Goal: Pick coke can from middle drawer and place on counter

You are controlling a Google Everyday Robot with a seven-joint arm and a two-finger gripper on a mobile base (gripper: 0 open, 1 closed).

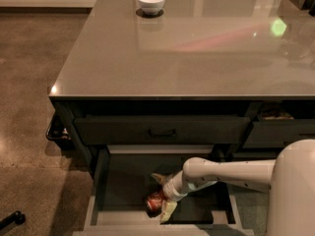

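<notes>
The coke can (154, 200), red with a silvery end, lies on its side on the dark bottom of the open middle drawer (101, 186), near its front. My gripper (160, 195) reaches into the drawer from the right on a white arm. One pale finger (158, 178) is behind the can and the other (168, 211) in front of it, so the fingers straddle the can. The counter (197, 48) is the glossy grey-beige top above the dark cabinet.
A white bowl (151, 2) stands at the far end of the counter. A closed drawer front with a black handle (162, 132) sits just above the open drawer. Another drawer (275, 114) at the right is partly open. Brown floor lies to the left.
</notes>
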